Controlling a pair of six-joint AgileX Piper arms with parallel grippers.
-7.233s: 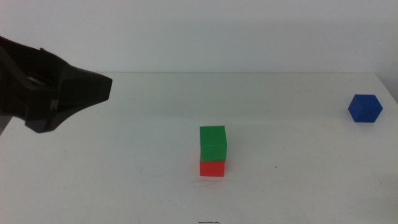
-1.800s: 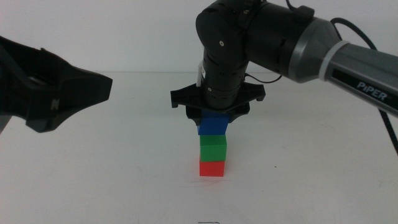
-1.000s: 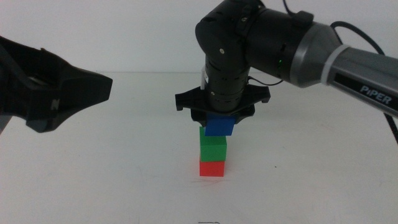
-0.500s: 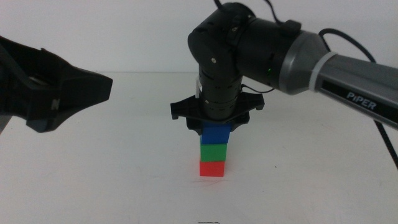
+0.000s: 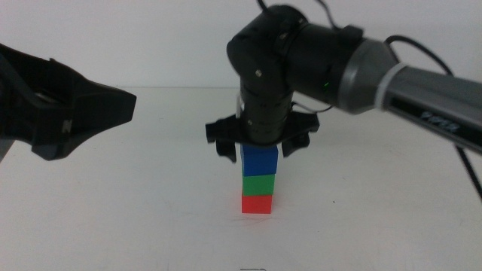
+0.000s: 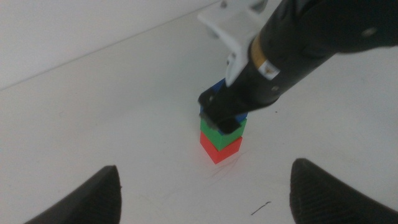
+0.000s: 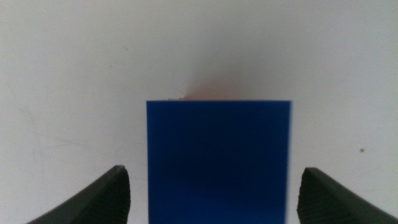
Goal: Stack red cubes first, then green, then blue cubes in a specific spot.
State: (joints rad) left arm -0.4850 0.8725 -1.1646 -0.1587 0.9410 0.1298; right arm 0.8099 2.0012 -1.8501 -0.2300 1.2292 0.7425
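A three-cube tower stands at the table's middle: the red cube on the table, the green cube on it, the blue cube on top. My right gripper hangs straight over the tower, open, its fingers spread wide to either side of the blue cube and clear of its faces. In the right wrist view the blue cube sits between the two parted jaws of the right gripper. The left wrist view shows the red cube and green cube under the right arm. My left gripper waits open at the left.
The left arm's dark body fills the left edge of the middle view. The right arm reaches in from the right, above the table. White tabletop lies around the tower.
The right gripper has opened and let go of the blue cube, which now rests on the green one. Its fingers have spread apart. The left arm has not moved.
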